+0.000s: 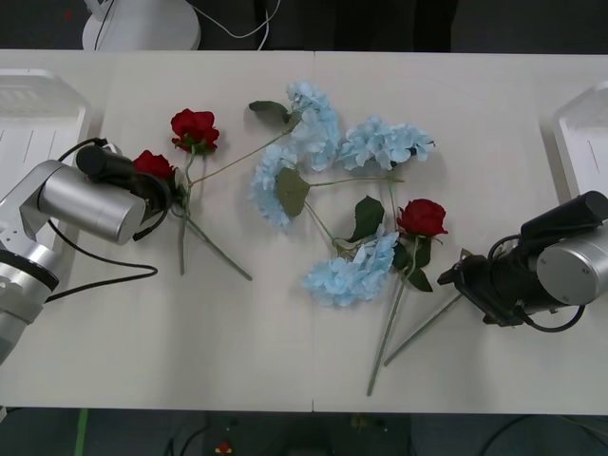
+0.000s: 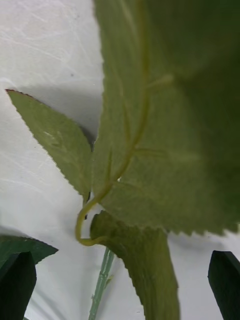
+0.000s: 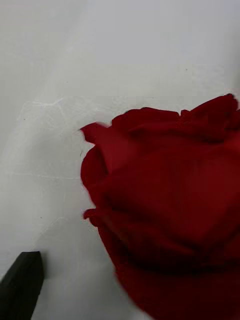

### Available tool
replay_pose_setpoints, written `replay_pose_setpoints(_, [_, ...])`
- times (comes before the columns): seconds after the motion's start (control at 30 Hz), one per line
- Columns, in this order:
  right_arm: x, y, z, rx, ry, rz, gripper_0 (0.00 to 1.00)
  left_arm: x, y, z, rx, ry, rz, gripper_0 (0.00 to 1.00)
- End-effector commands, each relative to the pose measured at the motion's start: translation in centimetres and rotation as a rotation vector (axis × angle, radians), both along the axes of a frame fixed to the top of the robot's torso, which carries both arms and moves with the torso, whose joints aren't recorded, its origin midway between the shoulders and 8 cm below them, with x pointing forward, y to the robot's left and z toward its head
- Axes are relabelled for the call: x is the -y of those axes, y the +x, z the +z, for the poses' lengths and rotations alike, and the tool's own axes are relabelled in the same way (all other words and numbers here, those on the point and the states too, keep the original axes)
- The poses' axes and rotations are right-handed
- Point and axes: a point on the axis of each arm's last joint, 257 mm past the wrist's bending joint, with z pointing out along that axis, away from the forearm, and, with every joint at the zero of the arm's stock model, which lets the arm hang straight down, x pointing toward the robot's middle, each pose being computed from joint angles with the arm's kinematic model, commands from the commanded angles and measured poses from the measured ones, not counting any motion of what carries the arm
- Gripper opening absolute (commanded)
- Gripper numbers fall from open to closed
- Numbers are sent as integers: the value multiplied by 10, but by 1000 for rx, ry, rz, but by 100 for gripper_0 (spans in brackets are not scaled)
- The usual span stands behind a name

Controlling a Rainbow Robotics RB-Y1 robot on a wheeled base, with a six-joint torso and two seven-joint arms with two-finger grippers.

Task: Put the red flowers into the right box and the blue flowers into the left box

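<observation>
Three red flowers lie on the table: one rose [image 1: 195, 128] at the upper left, one [image 1: 152, 164] right at my left gripper [image 1: 160, 186], and one [image 1: 421, 217] right of centre. That left gripper is open, one black fingertip [image 3: 22, 282] beside the bloom [image 3: 170, 210]. Several blue flowers [image 1: 313, 123] [image 1: 385, 142] [image 1: 353, 271] lie in the middle. My right gripper [image 1: 454, 275] stands open over green leaves [image 2: 150, 125] and a thin stem [image 2: 101, 280]; I cannot tell which flower they belong to. The left box [image 1: 28, 114] and right box [image 1: 581, 133] sit at the table's far sides.
Long green stems [image 1: 389, 328] cross the table's centre and run toward the front edge. A white round base [image 1: 142, 27] and cables sit beyond the table's far edge. A black cable [image 1: 95, 280] loops on the table by my left arm.
</observation>
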Motion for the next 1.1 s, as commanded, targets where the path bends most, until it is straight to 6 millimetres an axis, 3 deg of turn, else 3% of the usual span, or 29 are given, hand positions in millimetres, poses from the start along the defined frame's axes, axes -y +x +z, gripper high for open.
replay_pose_setpoints(0.03, [-6,-6,-10,19,-16,75,100,19,13,13,26,38,-72,0])
replay_pose_setpoints(0.23, [-11,-5,-12,28,-21,85,100,21,13,14,27,33,-75,0])
replay_pose_setpoints(0.5, [-11,-5,-14,33,-30,86,100,25,18,35,59,-24,-77,0])
replay_pose_setpoints(0.67, [-10,-5,-16,35,-39,85,100,30,26,89,137,-88,-145,0])
replay_pose_setpoints(0.77, [-9,-5,-16,35,-42,82,89,42,28,118,177,-157,-188,0])
replay_pose_setpoints(0.93, [-7,-5,-17,33,-44,70,34,68,26,168,260,-229,-307,0])
replay_pose_setpoints(1.03, [-7,-5,-17,33,-44,67,11,75,18,188,308,-262,-362,0])
replay_pose_setpoints(1.1, [-6,-5,-19,31,-45,62,4,79,13,201,345,-289,-387,0])
